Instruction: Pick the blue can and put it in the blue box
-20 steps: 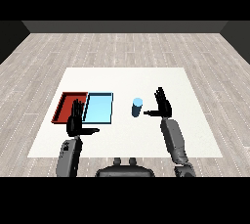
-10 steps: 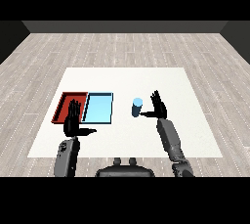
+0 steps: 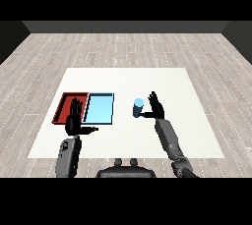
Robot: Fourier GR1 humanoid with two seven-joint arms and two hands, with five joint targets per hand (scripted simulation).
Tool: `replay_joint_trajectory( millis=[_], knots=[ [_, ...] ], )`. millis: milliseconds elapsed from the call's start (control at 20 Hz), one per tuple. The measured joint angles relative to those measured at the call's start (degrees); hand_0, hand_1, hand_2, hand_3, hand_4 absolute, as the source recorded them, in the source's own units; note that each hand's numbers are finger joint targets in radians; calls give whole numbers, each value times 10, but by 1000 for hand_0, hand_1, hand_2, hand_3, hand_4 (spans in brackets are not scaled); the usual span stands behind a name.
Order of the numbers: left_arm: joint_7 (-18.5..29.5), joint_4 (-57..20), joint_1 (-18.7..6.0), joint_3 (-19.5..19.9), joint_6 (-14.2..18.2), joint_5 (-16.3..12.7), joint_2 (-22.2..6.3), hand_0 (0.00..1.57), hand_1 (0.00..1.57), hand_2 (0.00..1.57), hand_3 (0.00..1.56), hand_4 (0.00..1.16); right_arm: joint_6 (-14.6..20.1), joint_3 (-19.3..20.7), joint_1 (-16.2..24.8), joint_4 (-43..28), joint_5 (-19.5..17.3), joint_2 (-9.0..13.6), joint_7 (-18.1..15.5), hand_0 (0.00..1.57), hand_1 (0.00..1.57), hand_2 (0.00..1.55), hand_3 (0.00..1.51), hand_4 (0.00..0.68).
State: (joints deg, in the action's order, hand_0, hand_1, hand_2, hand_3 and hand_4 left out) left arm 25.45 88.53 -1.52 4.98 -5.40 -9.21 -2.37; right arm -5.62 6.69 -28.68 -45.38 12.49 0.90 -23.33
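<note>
White tabletop on grey plank floor, dark wall along the far side. Nearest, toward the tabletop's front left corner: left hand, raised, fingers straight and close together, thumb out sideways, holding nothing, overlapping the near edge of the red tray. Right of middle: right hand, fingers straight and apart, thumb reaching toward the blue can, just beside it, contact impossible to judge. Blue can upright on the tabletop, near the middle, right of the light blue tray, apart from it. Trays side by side in the left half, red one nearer the left edge, touching along their shared side.
</note>
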Motion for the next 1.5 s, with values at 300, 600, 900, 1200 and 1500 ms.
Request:
replay_joint_trajectory(
  millis=[300,600,900,1200,1500],
  knots=[
    [-1,19,15,-7,2,4,1,0,0,0,0,0,0,-3,-33,64,10,-2,-30,0,0,0,0,0],
    [-8,48,37,-17,4,5,7,0,0,0,0,0,3,-20,-40,83,18,-6,-39,0,0,0,0,0],
    [5,22,24,-4,0,3,-1,0,0,0,0,0,3,-19,-79,137,25,-6,-58,0,0,0,0,0],
    [17,12,29,-3,-4,2,1,0,0,0,0,0,4,-32,-113,193,44,-8,-82,0,0,0,0,0],
    [8,21,21,-8,2,4,4,0,0,0,0,0,2,-40,-136,246,46,-9,-110,0,0,0,0,0]
  ],
)
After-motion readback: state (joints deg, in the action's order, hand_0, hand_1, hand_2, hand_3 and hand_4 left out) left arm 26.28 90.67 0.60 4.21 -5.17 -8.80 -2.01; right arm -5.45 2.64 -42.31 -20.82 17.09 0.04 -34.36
